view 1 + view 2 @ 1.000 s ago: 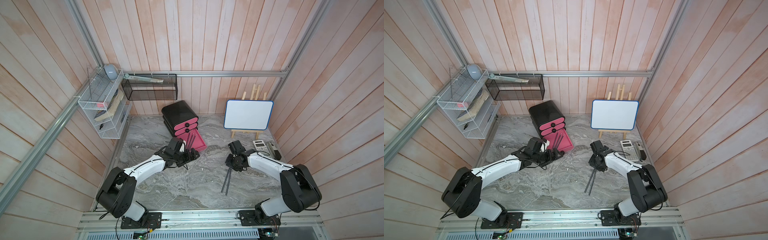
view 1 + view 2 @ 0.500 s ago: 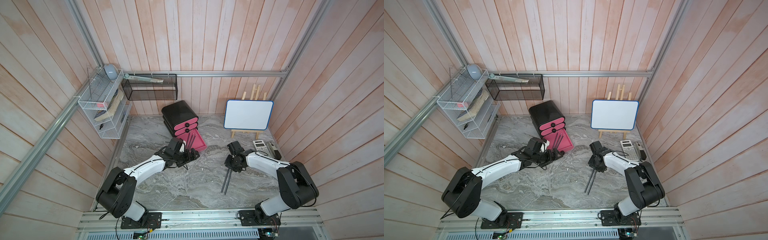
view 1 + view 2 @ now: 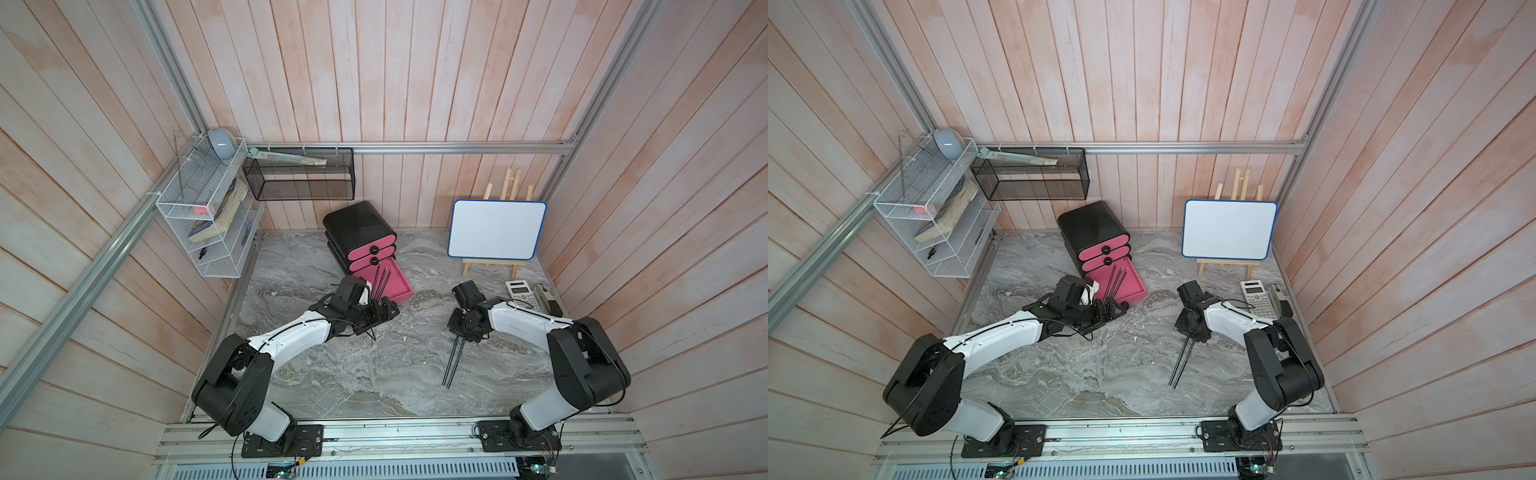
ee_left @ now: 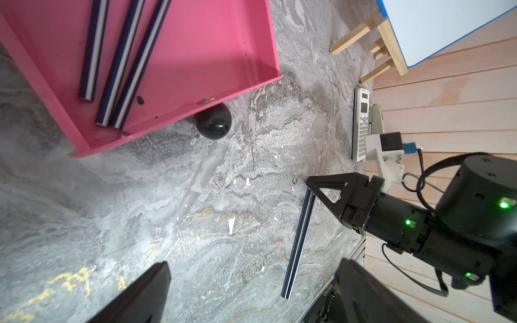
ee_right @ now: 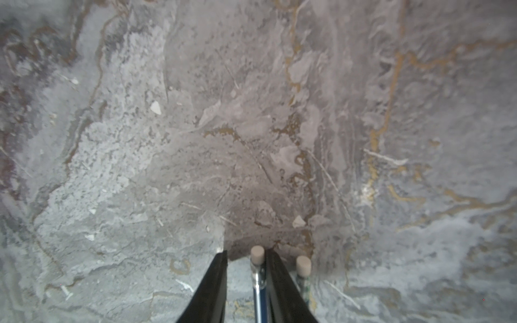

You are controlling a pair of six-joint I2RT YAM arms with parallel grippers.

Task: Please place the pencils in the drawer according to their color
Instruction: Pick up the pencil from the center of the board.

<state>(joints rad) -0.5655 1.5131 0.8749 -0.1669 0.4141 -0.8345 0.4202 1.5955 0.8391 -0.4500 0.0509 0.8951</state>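
Drawer (image 4: 209,42): bottom one is lying open, holding three black pencils (image 4: 120,58).
Tabletop (image 3: 332,374): is carrying two black pencils (image 4: 299,240) side by side.
Right jaws: slightly parted, straddling one tabletop pencil.
Left jaws: gaping wide, holding nothing.

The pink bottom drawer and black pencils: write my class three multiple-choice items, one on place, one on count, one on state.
1. Where do the two loose black pencils lie?
A) in the mesh basket
B) on the calculator
C) on the marble tabletop, by the right pincer
2. How many pencils lie in the pink bottom drawer?
A) one
B) three
C) five
3. That drawer is
A) pulled open
B) shut
C) upside down
Key: 1C, they lie side by side on marble; 2B, the left wrist view shows three; 3A, its inside is exposed.
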